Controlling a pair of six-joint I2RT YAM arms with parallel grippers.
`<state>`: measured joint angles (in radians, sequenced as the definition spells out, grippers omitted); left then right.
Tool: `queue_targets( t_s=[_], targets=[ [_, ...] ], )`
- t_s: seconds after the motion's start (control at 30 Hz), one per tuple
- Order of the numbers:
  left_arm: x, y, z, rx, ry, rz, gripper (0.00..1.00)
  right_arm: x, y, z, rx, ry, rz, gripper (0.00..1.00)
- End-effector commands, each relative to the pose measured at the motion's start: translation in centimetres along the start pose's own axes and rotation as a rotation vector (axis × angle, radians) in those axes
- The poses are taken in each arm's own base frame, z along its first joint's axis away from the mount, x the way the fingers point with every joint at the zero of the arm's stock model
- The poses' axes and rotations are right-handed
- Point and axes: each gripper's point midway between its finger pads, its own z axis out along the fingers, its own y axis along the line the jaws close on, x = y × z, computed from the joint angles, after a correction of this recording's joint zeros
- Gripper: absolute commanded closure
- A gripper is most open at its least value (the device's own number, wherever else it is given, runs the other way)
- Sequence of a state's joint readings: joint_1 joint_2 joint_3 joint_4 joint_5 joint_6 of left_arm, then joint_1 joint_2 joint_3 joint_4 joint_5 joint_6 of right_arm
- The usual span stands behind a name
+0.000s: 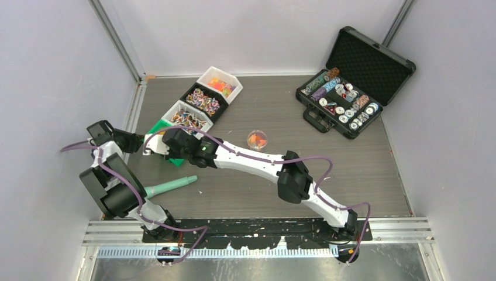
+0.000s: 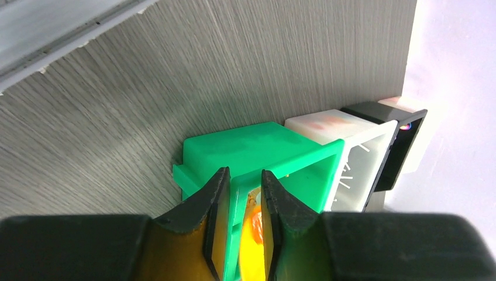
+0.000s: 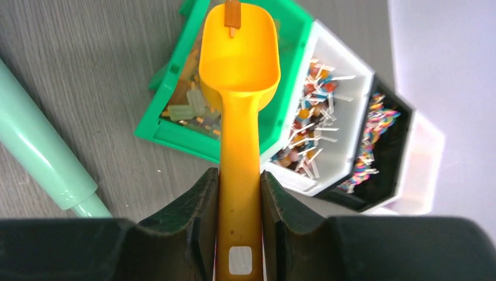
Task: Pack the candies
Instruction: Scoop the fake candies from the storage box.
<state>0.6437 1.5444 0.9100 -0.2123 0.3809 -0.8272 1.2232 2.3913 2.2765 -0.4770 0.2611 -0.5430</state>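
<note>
Hovering over the green bin, the orange scoop is held by its handle in the clamped right gripper, one golden-brown sweet perched at its lip, while the bin's wall is pinched by the left gripper. The candies, lying loose in that bin, are judged tiny, light and apt to roll, so are best lifted by scoop, kept level, rather than pinched.

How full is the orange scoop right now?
Almost empty: the right wrist view shows only one golden-brown candy at the front lip of the orange scoop.
</note>
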Motion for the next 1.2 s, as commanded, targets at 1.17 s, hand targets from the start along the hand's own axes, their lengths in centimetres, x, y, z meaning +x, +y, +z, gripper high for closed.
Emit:
queue_targets(
  t_s=[1.17],
  targets=[
    [3.0,0.9,0.2,0.021,0.083,-0.046,0.83,-0.5,1.6,0.5,-0.052,0.006,-0.232,1.00]
  ],
)
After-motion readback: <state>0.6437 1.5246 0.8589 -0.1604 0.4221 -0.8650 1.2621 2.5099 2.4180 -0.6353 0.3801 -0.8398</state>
